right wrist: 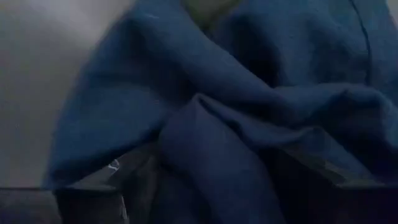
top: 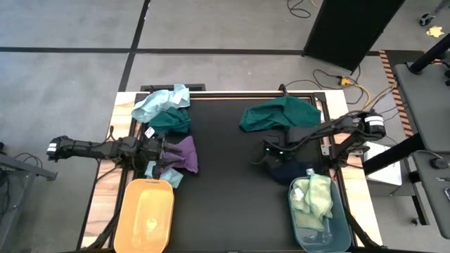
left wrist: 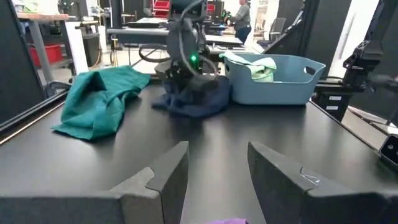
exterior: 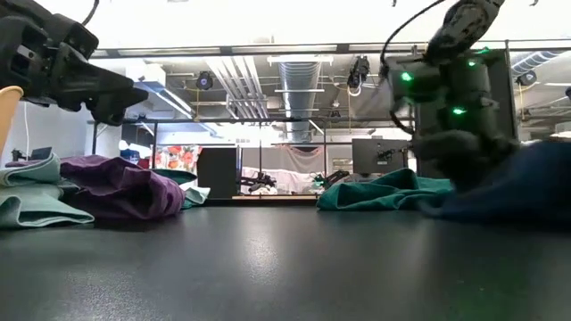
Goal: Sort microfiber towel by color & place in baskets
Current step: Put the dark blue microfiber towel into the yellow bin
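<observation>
Closing on the navy towel (right wrist: 236,124), the right gripper (top: 275,156) sits low on the black mat, just beside the grey-blue basket (top: 342,232), its fingers apart on either side of a raised fold of the cloth without yet pinching it. That basket already holds a pale yellow-green towel (top: 314,195). A dark green towel (top: 278,114) lies on the far side of the navy one from the basket, close enough that a wide bite could drag its edge along. A shallow pinch might catch only the top fold and let the navy cloth slip free on the lift. Away from the basket, the left gripper (left wrist: 214,171) waits open and empty above a purple towel (top: 181,154), near the orange-yellow basket (top: 144,214).
</observation>
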`<state>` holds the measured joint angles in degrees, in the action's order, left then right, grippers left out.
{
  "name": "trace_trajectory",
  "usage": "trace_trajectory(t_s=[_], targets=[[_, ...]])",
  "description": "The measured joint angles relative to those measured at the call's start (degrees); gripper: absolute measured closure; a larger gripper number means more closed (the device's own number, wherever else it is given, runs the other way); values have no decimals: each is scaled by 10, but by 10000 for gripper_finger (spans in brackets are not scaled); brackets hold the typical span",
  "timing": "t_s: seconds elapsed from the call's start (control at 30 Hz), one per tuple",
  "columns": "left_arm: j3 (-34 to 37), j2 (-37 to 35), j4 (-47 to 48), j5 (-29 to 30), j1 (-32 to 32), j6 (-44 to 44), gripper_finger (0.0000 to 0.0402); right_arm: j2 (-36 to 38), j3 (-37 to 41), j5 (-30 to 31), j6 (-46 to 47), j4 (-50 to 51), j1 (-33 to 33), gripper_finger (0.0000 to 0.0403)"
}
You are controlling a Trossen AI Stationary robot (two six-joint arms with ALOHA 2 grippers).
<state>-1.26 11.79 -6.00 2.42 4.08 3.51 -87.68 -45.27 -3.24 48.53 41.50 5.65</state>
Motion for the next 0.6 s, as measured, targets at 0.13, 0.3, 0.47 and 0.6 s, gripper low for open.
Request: trace_trajectory(t_s=[0.13, 0.3, 0.47, 0.6], targets=[[0, 2, 0, 0, 0, 2, 251, -59, -38, 9, -52, -214, 0, 133], [0, 4, -10, 0, 0, 20, 251, -122, -92, 17, -129, -400, 0, 133], [0, 12, -49, -1, 0, 32, 251, -118, -169, 41, -232, -416, -18, 141], [-1, 22, -88, -12, 1, 88, 251, -76, -184, 96, -303, -384, -57, 145]])
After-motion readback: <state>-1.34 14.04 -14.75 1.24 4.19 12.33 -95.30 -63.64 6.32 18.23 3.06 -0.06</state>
